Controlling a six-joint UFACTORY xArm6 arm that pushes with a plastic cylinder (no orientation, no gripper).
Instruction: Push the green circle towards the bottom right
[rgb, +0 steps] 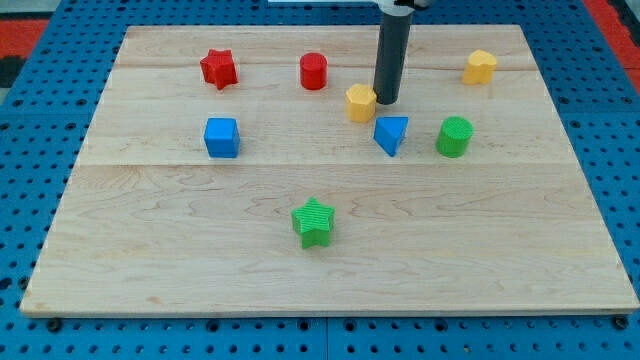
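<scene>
The green circle (455, 136) stands on the wooden board (150, 250), right of centre. My tip (386, 102) rests on the board to the upper left of the green circle, well apart from it. The tip is right next to a yellow hexagon block (361, 102) on its left and just above a blue triangle (391, 133), which lies between the tip and the green circle's left side.
A red star (218, 68) and a red cylinder (314, 71) sit near the view's top. A yellow block (480, 66) is at the top right. A blue cube (221, 137) is at the left, a green star (314, 222) at bottom centre.
</scene>
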